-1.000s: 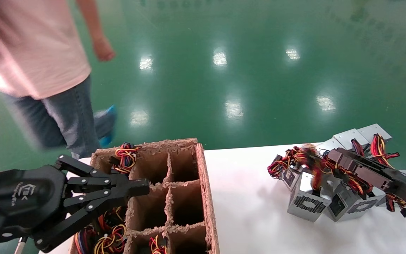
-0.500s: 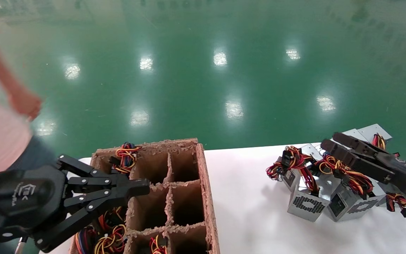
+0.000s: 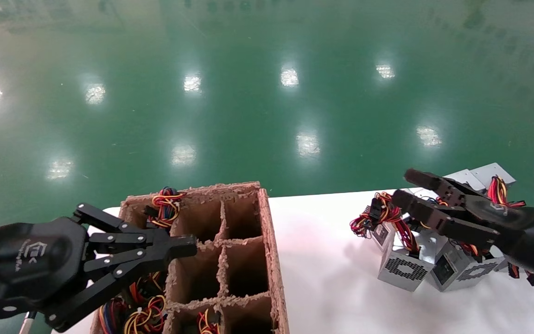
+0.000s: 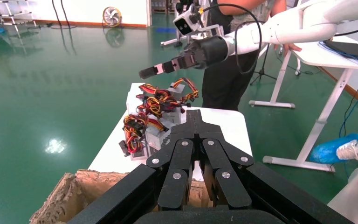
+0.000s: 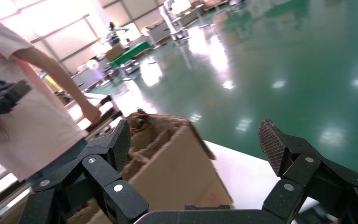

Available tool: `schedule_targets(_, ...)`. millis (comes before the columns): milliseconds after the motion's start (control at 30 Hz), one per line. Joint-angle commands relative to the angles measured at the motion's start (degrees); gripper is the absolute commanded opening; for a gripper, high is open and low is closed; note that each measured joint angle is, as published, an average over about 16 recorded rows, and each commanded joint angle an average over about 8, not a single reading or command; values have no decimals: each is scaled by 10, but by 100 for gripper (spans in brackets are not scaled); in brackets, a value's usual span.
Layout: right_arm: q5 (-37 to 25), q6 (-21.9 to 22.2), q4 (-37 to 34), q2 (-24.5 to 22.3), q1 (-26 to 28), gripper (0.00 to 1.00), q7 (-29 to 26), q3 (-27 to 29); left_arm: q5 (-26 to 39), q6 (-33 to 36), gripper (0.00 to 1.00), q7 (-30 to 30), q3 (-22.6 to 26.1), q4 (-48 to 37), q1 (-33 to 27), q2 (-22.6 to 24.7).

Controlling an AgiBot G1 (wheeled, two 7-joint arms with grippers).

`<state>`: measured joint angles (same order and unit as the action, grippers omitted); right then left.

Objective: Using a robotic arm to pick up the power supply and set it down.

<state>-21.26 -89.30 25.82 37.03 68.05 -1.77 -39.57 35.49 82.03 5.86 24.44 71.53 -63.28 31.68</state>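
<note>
Several grey power supplies [image 3: 406, 266] with red, yellow and black wire bundles lie heaped at the right of the white table [image 3: 332, 260]; they also show in the left wrist view [image 4: 154, 135]. My right gripper [image 3: 403, 185] hovers open and empty just above the heap's left side, pointing toward the cardboard box [image 5: 168, 158]. In its own view the right gripper [image 5: 196, 140] has wide-spread jaws and nothing between them. My left gripper [image 3: 190, 246] hangs shut and empty over the box's left compartments, its tip [image 4: 193, 114] aimed at the heap.
The brown cardboard box [image 3: 271, 232] is split into several compartments; the left ones hold wire bundles [image 3: 165, 204], the right ones look empty. A person in a pink shirt [image 5: 28, 116] stands beyond the box. Green floor lies past the table's far edge.
The right gripper rose out of the wire bundles and moved left toward the box, jaws spreading. The person walked out of the head view to the left. The left arm stayed still.
</note>
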Motion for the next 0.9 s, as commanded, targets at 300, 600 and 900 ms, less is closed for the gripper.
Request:
schedule_targets(300, -47, 8, 109, -5, -15, 100, -21, 54, 0, 0, 100, 0, 0, 0, 0, 0)
schedule_targets(600, -89, 16, 207, -9, -28, 100, -39, 102, 0, 0, 100, 0, 0, 0, 0, 0)
schedule_targets(900, -131, 23, 305, -13, -41, 100, -57, 150, 0, 0, 100, 0, 0, 0, 0, 0)
